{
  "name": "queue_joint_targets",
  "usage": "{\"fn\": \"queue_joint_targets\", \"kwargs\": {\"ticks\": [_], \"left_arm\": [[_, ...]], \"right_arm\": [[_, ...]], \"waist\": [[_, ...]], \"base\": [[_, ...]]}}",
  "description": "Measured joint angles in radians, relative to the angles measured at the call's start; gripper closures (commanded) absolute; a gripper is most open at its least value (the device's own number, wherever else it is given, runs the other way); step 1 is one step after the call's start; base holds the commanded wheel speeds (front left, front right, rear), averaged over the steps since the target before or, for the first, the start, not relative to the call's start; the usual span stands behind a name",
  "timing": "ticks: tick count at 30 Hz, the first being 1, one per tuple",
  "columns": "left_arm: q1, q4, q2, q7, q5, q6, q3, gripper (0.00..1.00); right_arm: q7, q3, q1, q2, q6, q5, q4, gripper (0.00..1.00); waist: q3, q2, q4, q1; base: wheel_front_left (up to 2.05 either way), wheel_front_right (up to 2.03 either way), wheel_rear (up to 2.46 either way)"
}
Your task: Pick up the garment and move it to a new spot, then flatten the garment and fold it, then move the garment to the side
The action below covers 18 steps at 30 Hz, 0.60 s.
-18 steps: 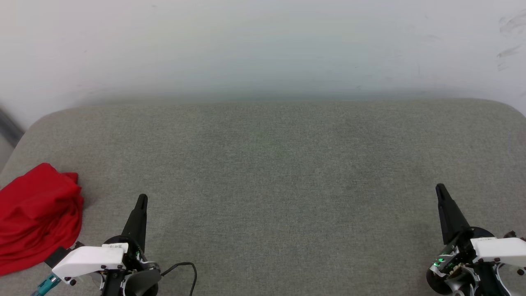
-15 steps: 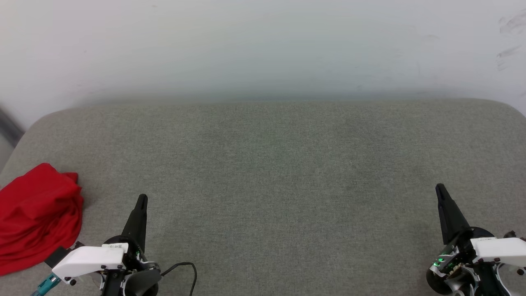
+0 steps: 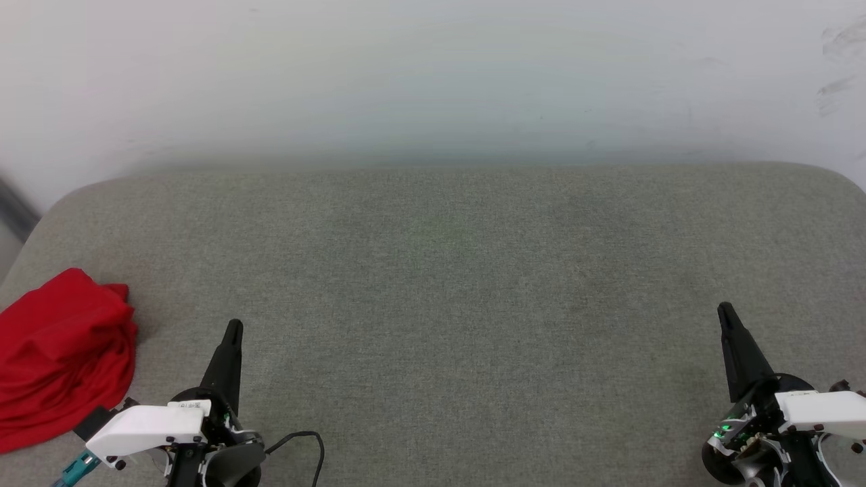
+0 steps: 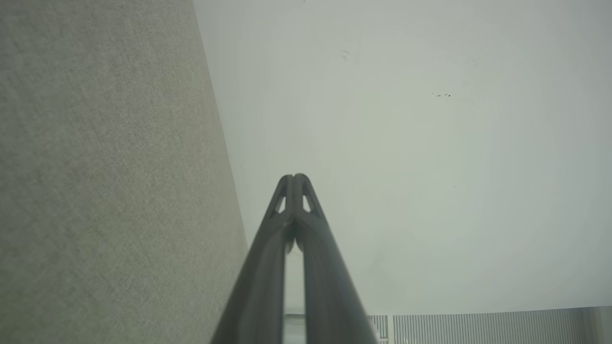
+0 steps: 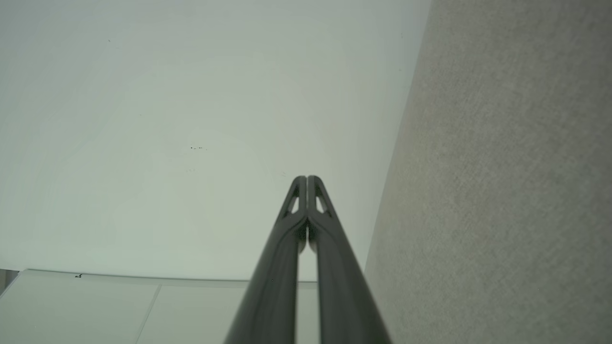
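The garment [image 3: 61, 355] lies bunched in a red heap at the left edge of the grey padded surface [image 3: 446, 270]; its sleeves, trim and numerals are hidden in the folds. My left gripper [image 3: 233, 327] is shut and holds nothing, a short way right of the heap and apart from it. In the left wrist view that gripper [image 4: 294, 177] has its fingertips pressed together. Far off at the lower right, my right gripper [image 3: 724, 309] is shut and holds nothing too. The right wrist view shows its tips [image 5: 306, 177] meeting.
A pale wall [image 3: 433, 74] rises behind the padded surface. The surface's rounded corners lie at the far left and far right. A black cable [image 3: 301, 439] loops beside my left wrist.
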Motion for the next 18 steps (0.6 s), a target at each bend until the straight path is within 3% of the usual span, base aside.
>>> {"fn": "queue_joint_targets", "kwargs": {"ticks": [18], "left_arm": [[0.0,0.0,-0.003,0.003,0.006,0.0,0.005,1.0]], "right_arm": [[0.004,-0.004,0.0,0.002,0.0,-0.002,0.0,1.0]], "waist": [[0.0,0.0,0.0,0.0]], "base": [[0.0,0.0,0.0]]}}
